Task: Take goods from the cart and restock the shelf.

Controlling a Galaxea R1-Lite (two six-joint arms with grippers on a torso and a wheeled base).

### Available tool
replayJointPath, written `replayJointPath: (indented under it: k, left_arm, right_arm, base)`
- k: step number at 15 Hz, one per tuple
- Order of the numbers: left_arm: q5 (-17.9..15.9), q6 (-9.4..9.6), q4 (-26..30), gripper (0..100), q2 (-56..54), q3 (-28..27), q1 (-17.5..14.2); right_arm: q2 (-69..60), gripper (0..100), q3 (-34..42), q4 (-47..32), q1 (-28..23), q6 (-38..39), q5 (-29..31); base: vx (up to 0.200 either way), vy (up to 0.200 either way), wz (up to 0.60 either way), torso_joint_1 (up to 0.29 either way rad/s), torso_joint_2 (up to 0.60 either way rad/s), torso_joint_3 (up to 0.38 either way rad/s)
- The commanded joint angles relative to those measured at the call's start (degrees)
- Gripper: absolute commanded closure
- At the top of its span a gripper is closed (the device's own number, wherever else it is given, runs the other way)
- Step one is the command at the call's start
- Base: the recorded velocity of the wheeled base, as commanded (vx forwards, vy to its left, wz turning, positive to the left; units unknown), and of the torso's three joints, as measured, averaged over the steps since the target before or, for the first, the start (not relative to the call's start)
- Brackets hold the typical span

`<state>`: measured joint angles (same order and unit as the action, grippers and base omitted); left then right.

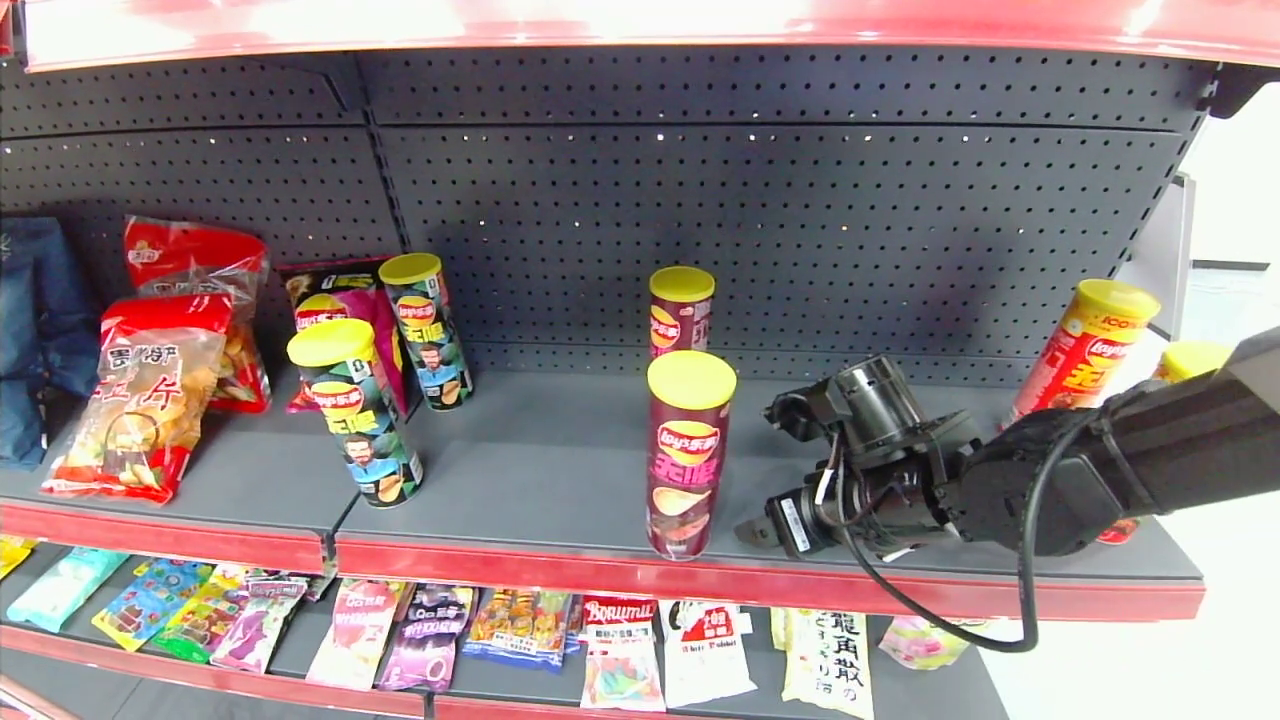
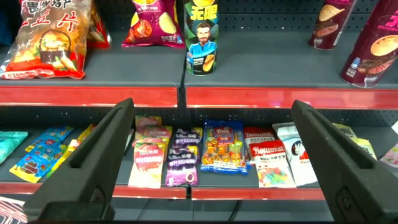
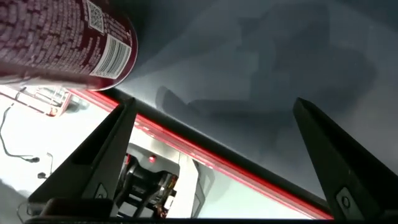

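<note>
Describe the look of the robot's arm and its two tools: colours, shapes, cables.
The right arm is light grey and rounded, with a black fabric-like sleeve at the wrist, a silver-grey cylinder on top and a black cable looping beneath. The right tool and left tool each have two dark, flat, tapering fingers.
</note>
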<state>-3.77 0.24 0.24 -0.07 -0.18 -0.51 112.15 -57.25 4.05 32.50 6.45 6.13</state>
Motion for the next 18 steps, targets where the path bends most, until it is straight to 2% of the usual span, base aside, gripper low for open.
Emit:
replayJointPath:
  k: [1,18]
  left_arm:
    - [0.0,0.02,0.0,0,0.1,0.0,0.0]
    - [0.0,0.02,0.0,0,0.1,0.0,0.0]
  right_arm:
    - [1.3,0,-0.8,0.0,0.2,-0.1,0.2]
    - [5.1,0,-4.3,2.4,1.8,-0.4,2.4]
  base:
    - [0.000,0.000,0.00,0.000,0.00,0.000]
    - [0.000,0.000,0.00,0.000,0.00,0.000]
